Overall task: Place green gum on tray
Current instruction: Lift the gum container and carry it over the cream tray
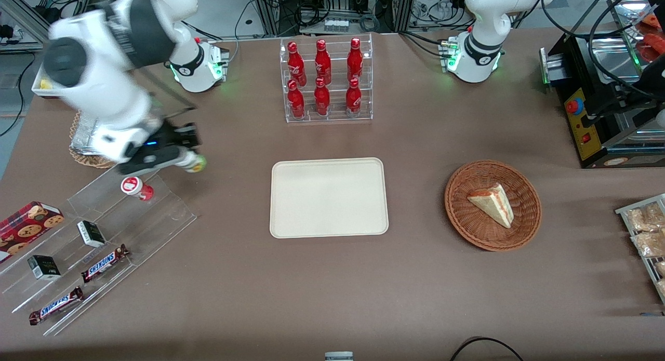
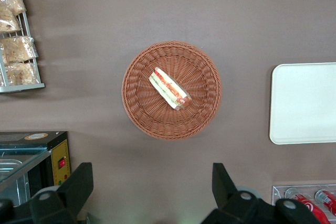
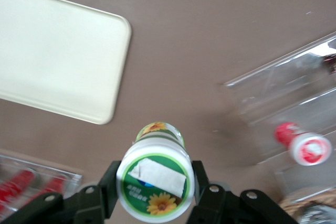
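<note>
My right gripper (image 1: 188, 156) is shut on the green gum (image 1: 195, 163), a small bottle with a white lid bearing a green label and an orange flower (image 3: 155, 182). I hold it in the air above the brown table, beside the clear acrylic step shelf. The fingers (image 3: 109, 183) press on both sides of the lid. The cream-beige tray (image 1: 328, 197) lies flat at the table's middle, toward the parked arm's end from the gripper; it also shows in the right wrist view (image 3: 52, 56) and the left wrist view (image 2: 304, 103).
A red gum bottle (image 1: 136, 187) stands on the clear step shelf (image 1: 104, 236) with Snickers bars and small boxes. A rack of red bottles (image 1: 326, 80) stands farther from the camera than the tray. A wicker basket (image 1: 492, 205) holds a sandwich.
</note>
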